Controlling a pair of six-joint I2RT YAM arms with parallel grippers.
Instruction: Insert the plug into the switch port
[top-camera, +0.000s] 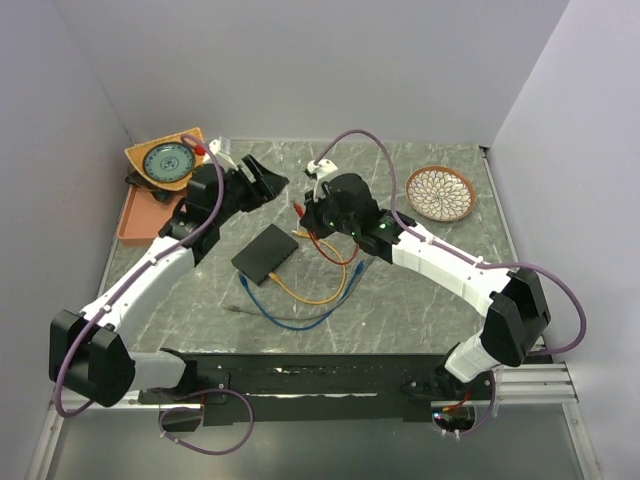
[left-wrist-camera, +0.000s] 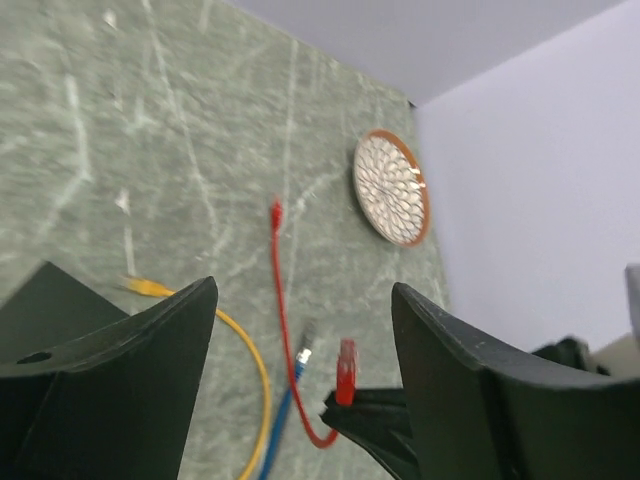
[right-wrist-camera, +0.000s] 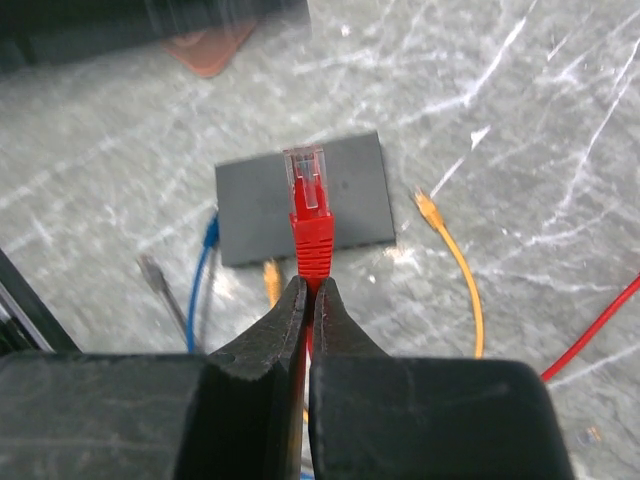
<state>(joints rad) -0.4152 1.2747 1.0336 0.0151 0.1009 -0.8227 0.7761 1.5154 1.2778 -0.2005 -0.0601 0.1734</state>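
Note:
The flat black switch box (top-camera: 265, 252) lies on the marble table, also in the right wrist view (right-wrist-camera: 300, 195); its port row does not show. My right gripper (top-camera: 305, 210) (right-wrist-camera: 310, 285) is shut on the red plug (right-wrist-camera: 310, 210), holding it above the table, pointing at the box. The left wrist view shows this plug (left-wrist-camera: 346, 370) upright in the right fingertips, its red cable (left-wrist-camera: 280, 290) trailing to a second red plug (left-wrist-camera: 276, 210). My left gripper (top-camera: 268, 180) (left-wrist-camera: 302, 288) is open and empty, raised behind the box.
Loose yellow (top-camera: 310, 295), blue (top-camera: 290, 315) and grey (top-camera: 240, 312) cables lie in front of and right of the box. A patterned plate (top-camera: 440, 192) sits at the back right. An orange tray (top-camera: 135, 215) and an orange plate with a teal disc (top-camera: 168, 160) are at the back left.

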